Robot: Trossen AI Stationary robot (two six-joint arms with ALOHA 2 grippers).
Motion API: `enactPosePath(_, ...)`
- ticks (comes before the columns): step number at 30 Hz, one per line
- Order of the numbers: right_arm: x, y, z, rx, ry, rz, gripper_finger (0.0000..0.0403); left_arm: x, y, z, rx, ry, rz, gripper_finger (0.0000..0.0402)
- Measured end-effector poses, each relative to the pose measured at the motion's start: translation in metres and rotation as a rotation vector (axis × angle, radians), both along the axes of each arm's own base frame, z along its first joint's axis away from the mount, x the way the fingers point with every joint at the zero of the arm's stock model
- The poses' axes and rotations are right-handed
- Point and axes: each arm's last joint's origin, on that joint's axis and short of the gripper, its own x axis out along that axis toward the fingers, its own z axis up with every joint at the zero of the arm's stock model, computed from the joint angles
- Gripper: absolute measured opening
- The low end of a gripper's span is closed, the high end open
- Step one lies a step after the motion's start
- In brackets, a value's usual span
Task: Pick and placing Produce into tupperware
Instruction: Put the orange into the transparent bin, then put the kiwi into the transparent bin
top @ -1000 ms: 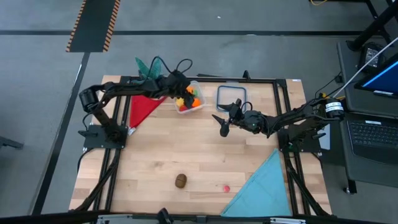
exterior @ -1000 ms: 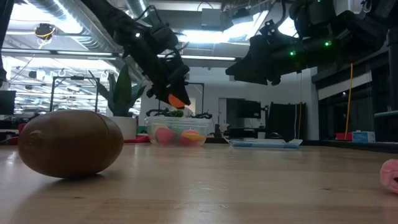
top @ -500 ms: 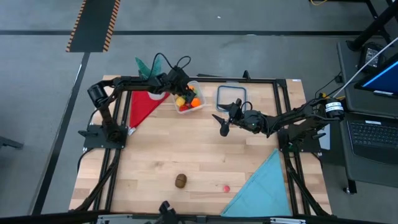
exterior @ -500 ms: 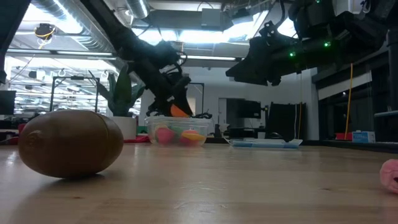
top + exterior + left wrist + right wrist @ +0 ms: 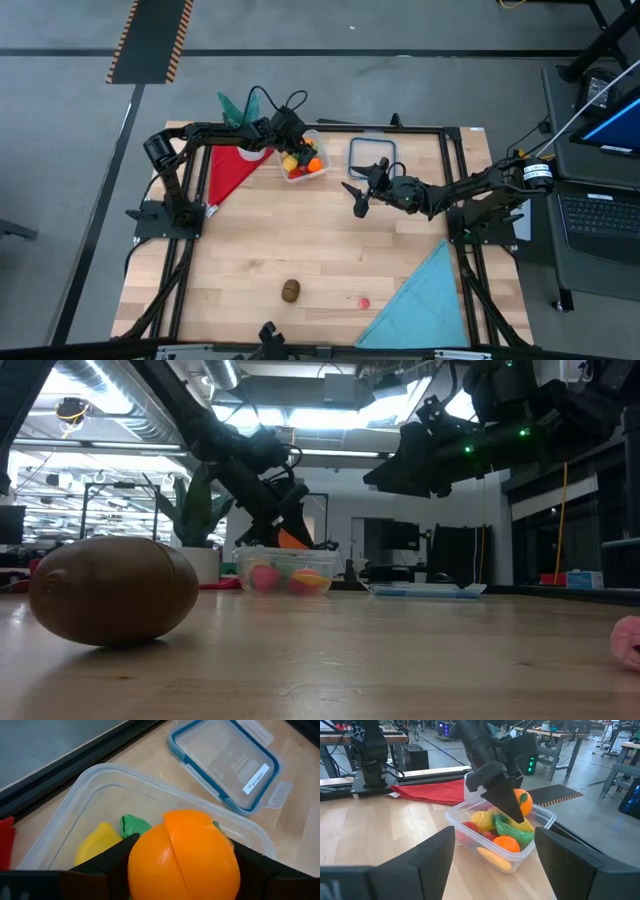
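Lid (image 5: 223, 762) label, print too small

We see a pale wooden table (image 5: 300, 250) with visible grain, a clear glossy plastic container (image 5: 90, 790), a smooth orange toy fruit (image 5: 182, 855), and matt red cloth (image 5: 228, 172).

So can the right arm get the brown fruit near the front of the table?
Probably yes. The brown fruit lies alone on bare wood, with nothing between it and the right tool, which hangs open and empty in mid-table. The left tool is busy with an orange over the tupperware.
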Motion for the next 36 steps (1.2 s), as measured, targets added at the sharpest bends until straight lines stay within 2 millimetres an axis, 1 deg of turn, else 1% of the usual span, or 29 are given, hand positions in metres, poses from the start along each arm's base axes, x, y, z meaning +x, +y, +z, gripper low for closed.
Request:
enactPosePath(7, 0.0, 0.0, 0.0, 0.002, -0.001, 0.0, 0.0275, 0.0, 0.0, 0.0, 0.013, 0.005, -0.011, 0.0243)
enactPosePath(15, 0.0, 0.0, 0.0, 0.002, -0.002, 0.0, 0.0275, 0.001, 0.0, 0.001, 0.019, -0.003, -0.011, 0.0287)
enactPosePath(19, 0.0, 0.0, 0.0, 0.001, -0.001, 0.0, 0.0275, 0.001, 0.001, 0.002, 0.028, -0.017, -0.008, 0.0297)
enactPosePath(22, 0.0, 0.0, 0.0, 0.0, -0.001, 0.0, 0.0275, -0.001, 0.002, 0.007, 0.038, -0.028, -0.004, 0.0297)
enactPosePath(25, 0.0, 0.0, 0.0, -0.001, 0.0, 0.0, 0.0275, -0.003, 0.0, 0.019, 0.072, -0.05, -0.017, 0.0293)
enactPosePath(28, 0.0, 0.0, 0.0, -0.003, 0.0, 0.0, 0.0275, -0.005, -0.005, 0.035, 0.114, -0.077, -0.04, 0.0291)
enactPosePath(32, 0.0, 0.0, 0.0, -0.003, 0.0, 0.0, 0.0275, -0.01, -0.019, 0.055, 0.169, -0.089, -0.086, 0.0295)
enactPosePath(34, 0.0, 0.0, 0.0, -0.003, 0.0, 0.001, 0.0275, -0.014, -0.03, 0.058, 0.191, -0.097, -0.092, 0.0295)
enactPosePath(36, 0.0, 0.0, 0.0, -0.006, 0.001, 0.001, 0.0275, -0.021, -0.043, 0.056, 0.211, -0.113, -0.093, 0.0294)
